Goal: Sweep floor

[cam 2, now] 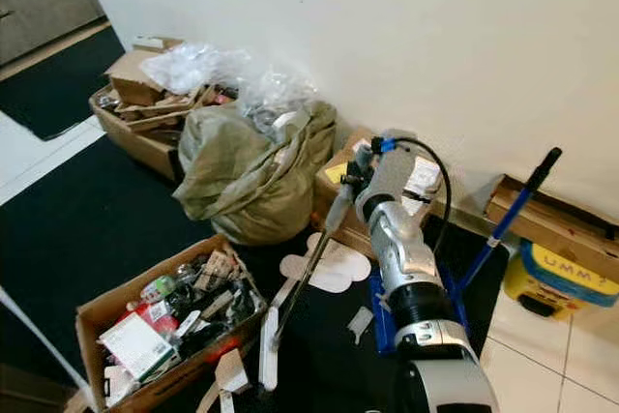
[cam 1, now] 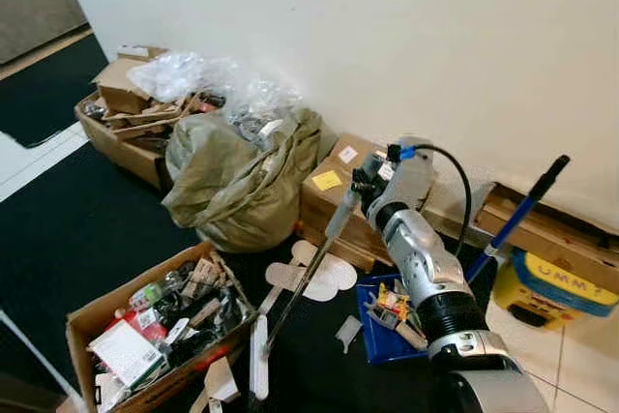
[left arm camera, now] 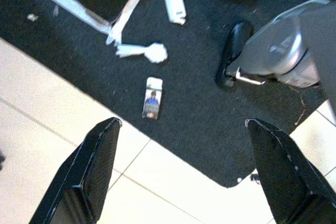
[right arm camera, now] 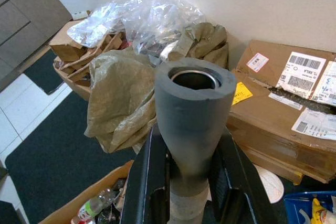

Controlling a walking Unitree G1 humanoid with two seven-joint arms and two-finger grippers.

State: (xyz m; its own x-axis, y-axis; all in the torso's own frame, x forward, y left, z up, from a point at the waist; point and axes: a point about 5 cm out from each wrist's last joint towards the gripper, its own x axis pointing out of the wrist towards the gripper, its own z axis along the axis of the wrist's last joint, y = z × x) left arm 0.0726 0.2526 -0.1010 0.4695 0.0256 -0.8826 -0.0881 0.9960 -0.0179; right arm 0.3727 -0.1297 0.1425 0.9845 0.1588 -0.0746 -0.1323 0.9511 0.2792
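My right gripper (cam 1: 359, 187) is shut on the grey foam grip (right arm camera: 193, 95) of a broom. Its thin handle (cam 1: 309, 276) slants down to a white head (cam 1: 258, 355) resting on the black mat (cam 1: 87, 229). White paper pieces (cam 1: 324, 273) and a small scrap (cam 1: 348, 333) lie on the mat beside the head. A blue dustpan (cam 1: 379, 336) holding litter sits by my right arm, its blue pole (cam 1: 517, 215) leaning toward the wall. My left gripper (left arm camera: 184, 124) hangs open over the mat's edge, above a small card (left arm camera: 153, 97) and a crumpled paper (left arm camera: 152, 52).
An olive sack (cam 1: 242, 176) and clear plastic bags (cam 1: 208, 74) are piled against the wall with cardboard boxes (cam 1: 338, 191). An open box of clutter (cam 1: 160, 326) stands at the front left. A yellow container (cam 1: 556, 282) sits on the white tiles at the right. My foot (left arm camera: 278, 51) rests on the mat.
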